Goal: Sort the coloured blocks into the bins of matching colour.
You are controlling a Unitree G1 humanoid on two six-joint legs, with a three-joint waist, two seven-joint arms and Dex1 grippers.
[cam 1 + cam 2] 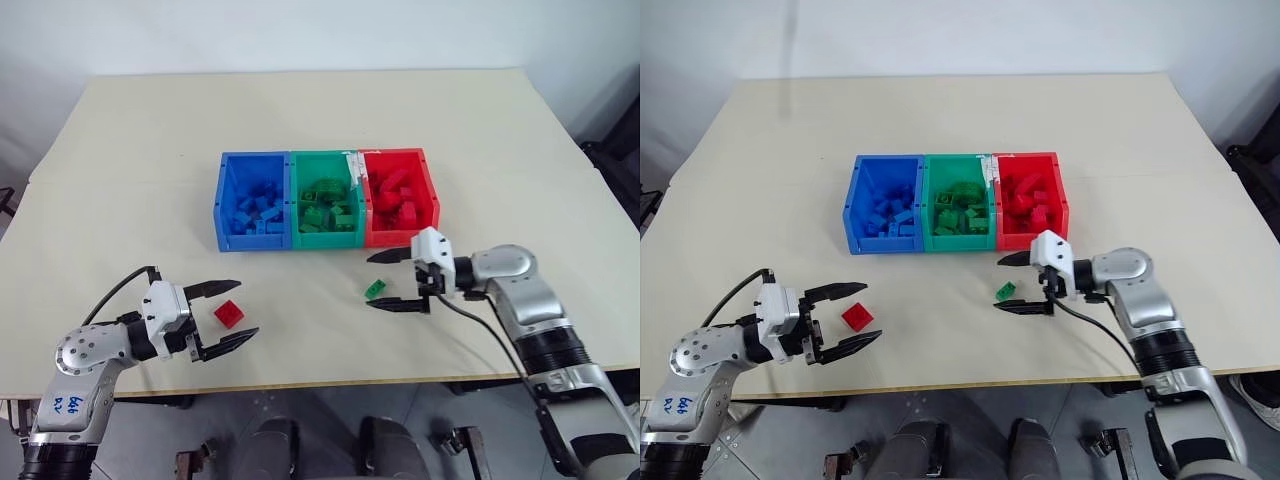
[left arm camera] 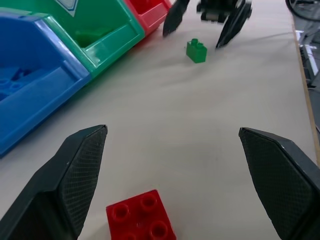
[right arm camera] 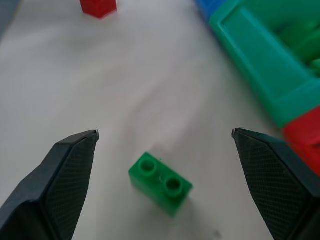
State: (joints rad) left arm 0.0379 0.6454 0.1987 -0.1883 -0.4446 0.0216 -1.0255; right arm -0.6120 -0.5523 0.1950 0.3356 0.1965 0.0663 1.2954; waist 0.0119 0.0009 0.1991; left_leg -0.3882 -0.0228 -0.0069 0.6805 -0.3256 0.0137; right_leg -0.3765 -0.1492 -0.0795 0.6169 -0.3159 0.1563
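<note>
Both grippers wide open: left gripper [image 1: 222,316] around red block [image 1: 228,314], right gripper [image 3: 165,175] around 2-stud green block [image 3: 161,183].

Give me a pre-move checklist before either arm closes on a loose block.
1. Right tool open wide: ok.
2. Green block lies on the table between the right tool's fingers, touching neither: ok.
3. Left tool open wide: ok.
4. Red block sits between the left tool's fingers, not gripped: ok.
5. Green bin and red bin open-topped, with room above the blocks inside: ok.
6. Whether the right tool is low enough to close on the green block: cannot tell.
</note>
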